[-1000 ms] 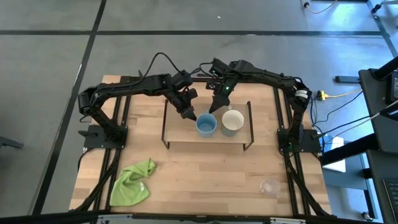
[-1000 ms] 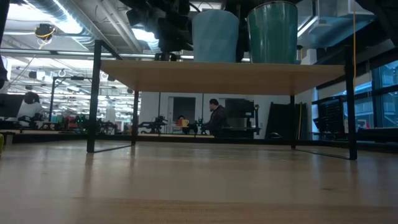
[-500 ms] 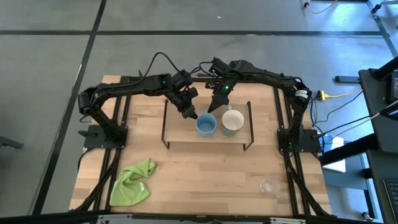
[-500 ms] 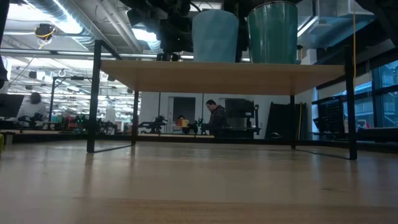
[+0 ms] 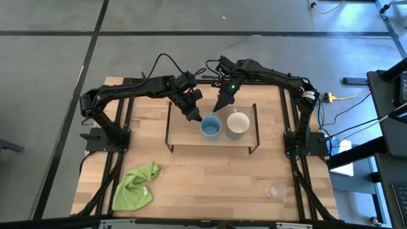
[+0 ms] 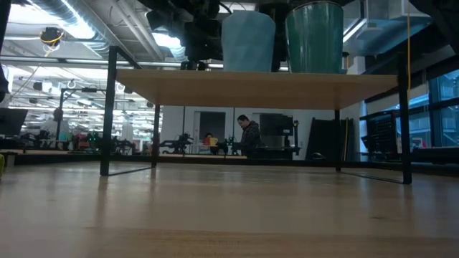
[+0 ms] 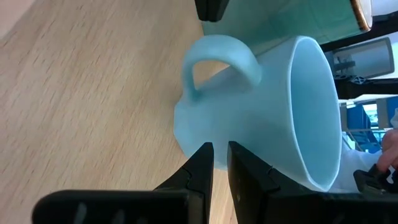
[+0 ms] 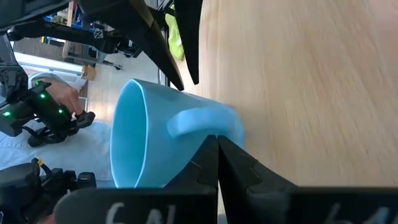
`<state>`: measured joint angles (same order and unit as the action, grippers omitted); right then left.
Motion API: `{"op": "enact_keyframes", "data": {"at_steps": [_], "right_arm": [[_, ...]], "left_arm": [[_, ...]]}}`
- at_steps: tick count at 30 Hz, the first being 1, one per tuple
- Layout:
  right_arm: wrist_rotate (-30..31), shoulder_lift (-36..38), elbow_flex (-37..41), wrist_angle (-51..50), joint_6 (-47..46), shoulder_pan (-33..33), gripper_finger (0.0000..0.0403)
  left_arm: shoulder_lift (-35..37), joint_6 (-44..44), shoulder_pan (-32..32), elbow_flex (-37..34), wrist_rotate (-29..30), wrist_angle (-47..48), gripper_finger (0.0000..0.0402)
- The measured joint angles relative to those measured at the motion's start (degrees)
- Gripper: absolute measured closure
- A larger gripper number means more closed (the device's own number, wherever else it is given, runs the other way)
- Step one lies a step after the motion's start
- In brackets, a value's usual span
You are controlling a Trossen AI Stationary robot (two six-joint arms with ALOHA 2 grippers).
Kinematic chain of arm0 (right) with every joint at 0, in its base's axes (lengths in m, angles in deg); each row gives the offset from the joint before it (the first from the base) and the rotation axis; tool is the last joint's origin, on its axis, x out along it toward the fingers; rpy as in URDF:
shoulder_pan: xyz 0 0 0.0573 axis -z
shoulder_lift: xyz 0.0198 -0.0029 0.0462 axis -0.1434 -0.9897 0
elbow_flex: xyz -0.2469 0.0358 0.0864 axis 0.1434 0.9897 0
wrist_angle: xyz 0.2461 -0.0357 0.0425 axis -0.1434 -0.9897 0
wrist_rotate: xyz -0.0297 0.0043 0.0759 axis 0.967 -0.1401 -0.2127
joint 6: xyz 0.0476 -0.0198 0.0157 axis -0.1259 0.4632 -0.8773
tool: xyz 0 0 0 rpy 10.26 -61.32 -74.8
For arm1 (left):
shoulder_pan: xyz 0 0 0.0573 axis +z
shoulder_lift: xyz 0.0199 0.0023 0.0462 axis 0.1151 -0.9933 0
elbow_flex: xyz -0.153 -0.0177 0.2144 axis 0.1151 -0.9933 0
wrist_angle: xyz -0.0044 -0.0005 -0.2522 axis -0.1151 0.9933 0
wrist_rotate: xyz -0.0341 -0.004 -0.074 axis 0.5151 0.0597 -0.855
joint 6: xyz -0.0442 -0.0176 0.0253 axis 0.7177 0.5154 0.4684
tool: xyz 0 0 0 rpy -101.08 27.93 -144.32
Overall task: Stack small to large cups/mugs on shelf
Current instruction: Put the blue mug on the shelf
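Two mugs stand upright side by side on the shelf point(image 5: 191, 137), the blue mug point(image 5: 210, 127) toward the left arm's side and the white mug point(image 5: 237, 124) toward the right arm's side, just beside each other; in the low view both sit on top of the board, the white mug point(image 6: 314, 37) looking greenish there and the blue mug point(image 6: 248, 41) beside it. The third vessel, the glass cup point(image 5: 276, 189), sits well apart from the shelf, on the table point(image 5: 210, 184) near its front right corner. The left gripper point(image 5: 196, 119) hangs over the shelf just beside the blue mug on its left side, its fingers nearly together with only a thin slit between them and nothing held; the left wrist view shows the blue mug point(image 7: 261, 112) right ahead of those tips, its handle turned toward the back of the shelf. The right gripper point(image 5: 218, 110) is above the back edge of the shelf, just behind the blue mug, its fingers pressed together on nothing; the right wrist view shows the blue mug point(image 8: 168, 143) with its handle straight ahead of the closed tips. A green cloth point(image 5: 135, 187) lies crumpled on the table near the front left corner, well apart from the shelf. Beyond the table, the low view shows a person point(image 6: 250, 134) standing far back in the room.
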<state>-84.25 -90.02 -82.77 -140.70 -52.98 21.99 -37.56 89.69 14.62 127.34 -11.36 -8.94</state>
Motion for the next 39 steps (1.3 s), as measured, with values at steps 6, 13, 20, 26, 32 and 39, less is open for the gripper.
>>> {"op": "enact_keyframes", "data": {"at_steps": [6, 13, 20, 26, 32, 39], "right_arm": [[0.0, 0.0, 0.0, 0.0, 0.01, -0.02, 0.0399], [0.0, 0.0, 0.0, 0.04, 0.02, -0.17, 0.0399], [0.0, 0.0, 0.0, 0.92, -0.24, -0.47, 0.0395], [0.0, 0.0, 0.0, 1.38, -0.25, -0.92, 0.0396], [0.02, 0.0, -0.02, 1.43, -0.26, -0.9, 0.0395], [4.24, 0.05, -0.02, 0.82, -0.16, 1.75, 0.0394]], "left_arm": [[0.0, 0.0, 0.0, 0.0, 1.44, 0.0, 0.036], [0.0, 1.07, 0.01, 0.0, 1.64, -0.97, 0.036], [0.0, 1.21, 0.0, 0.0, 1.63, -1.46, 0.036], [0.0, 1.2, 0.0, 0.0, 1.63, -1.44, 0.036], [0.0, 1.2, 0.01, 0.0, 1.61, -1.41, 0.036], [0.0, -1.28, 1.09, 0.0, 1.62, 1.37, 0.036]]}}
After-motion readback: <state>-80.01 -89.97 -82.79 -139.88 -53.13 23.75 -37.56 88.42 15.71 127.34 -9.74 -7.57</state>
